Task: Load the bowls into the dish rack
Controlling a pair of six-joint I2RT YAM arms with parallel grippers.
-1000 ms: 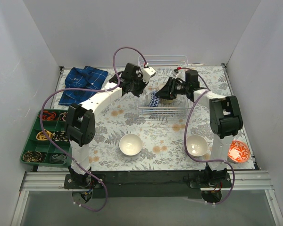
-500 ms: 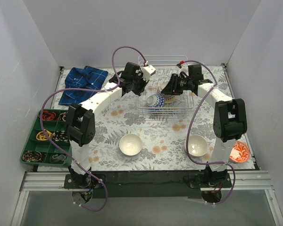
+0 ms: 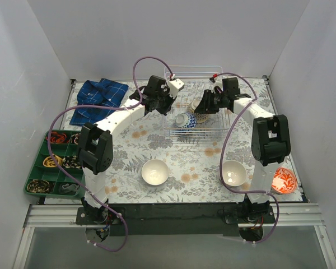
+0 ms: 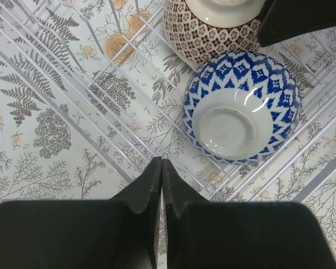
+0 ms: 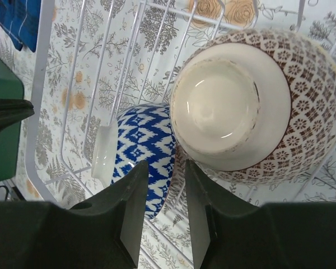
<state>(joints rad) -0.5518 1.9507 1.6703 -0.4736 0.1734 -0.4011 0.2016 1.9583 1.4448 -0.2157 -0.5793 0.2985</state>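
The white wire dish rack (image 3: 210, 130) stands at the far middle of the table. Inside it lie a blue-and-white patterned bowl (image 3: 185, 121) and a brown patterned bowl (image 3: 202, 119), both bottom up and touching. My left gripper (image 3: 168, 108) hovers over the rack's left side, shut and empty; its view shows the rack wires (image 4: 89, 89), the blue bowl (image 4: 241, 106) and the brown bowl (image 4: 213, 25). My right gripper (image 3: 200, 106) is open and empty just above the two bowls (image 5: 143, 148) (image 5: 257, 106). Two white bowls (image 3: 155, 171) (image 3: 233, 172) and a red patterned bowl (image 3: 283, 180) sit on the table.
A green compartment tray (image 3: 36, 171) holding small items sits at the left edge. A folded blue cloth (image 3: 101, 98) lies at the far left. The rack's raised rim (image 5: 43, 67) runs beside my right gripper. White walls enclose the table.
My right gripper has moved across and turned toward the brown bowl in the rack. The blue bowl has tipped from its edge to bottom up. The left arm held still.
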